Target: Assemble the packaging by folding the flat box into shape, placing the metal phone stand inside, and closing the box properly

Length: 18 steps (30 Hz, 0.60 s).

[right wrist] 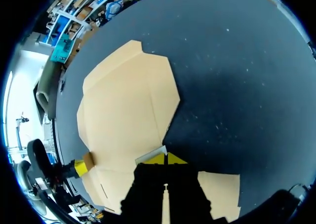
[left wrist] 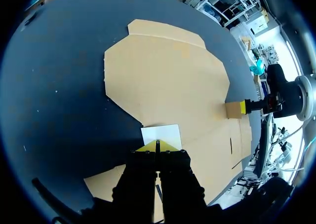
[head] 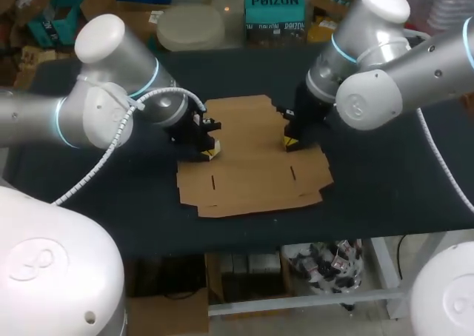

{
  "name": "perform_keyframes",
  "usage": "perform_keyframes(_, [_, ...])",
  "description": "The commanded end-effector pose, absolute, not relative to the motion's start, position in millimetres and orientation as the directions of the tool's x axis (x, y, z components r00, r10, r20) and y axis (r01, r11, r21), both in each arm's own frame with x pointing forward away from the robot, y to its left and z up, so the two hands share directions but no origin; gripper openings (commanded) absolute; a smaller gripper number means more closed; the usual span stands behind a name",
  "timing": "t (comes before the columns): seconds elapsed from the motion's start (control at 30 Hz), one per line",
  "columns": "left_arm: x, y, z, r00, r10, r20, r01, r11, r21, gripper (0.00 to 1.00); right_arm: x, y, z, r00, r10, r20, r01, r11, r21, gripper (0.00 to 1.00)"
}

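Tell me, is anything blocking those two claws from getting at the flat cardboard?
Nothing visible does. The left gripper and the right gripper are down at the cardboard box, each with its fingers pinched on a small side flap.

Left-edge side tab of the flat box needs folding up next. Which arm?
Left. The left pincer is pinched on the left tab at that edge of the flat box. The right pincer is across the cardboard, holding the right tab.
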State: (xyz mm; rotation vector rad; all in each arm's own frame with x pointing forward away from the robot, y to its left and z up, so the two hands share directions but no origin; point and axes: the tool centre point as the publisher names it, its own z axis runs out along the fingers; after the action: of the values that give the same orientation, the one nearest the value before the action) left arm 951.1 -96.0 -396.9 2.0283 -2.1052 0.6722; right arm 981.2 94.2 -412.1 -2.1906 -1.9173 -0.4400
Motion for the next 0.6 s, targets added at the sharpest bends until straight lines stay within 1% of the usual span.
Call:
perform_keyframes(0.03, [952,-102,-397,-0.079,-0.918,0.389,-0.977,-0.007,-0.215,0.00,981,98,-412,0.119,0.933,0.341,0.989,-0.143,0.048,0.00])
perform_keyframes(0.6, [958,-108,-408,-0.072,-0.924,0.377,-0.980,-0.005,-0.200,0.00,981,100,-412,0.114,0.937,0.331,0.989,-0.138,0.050,0.00])
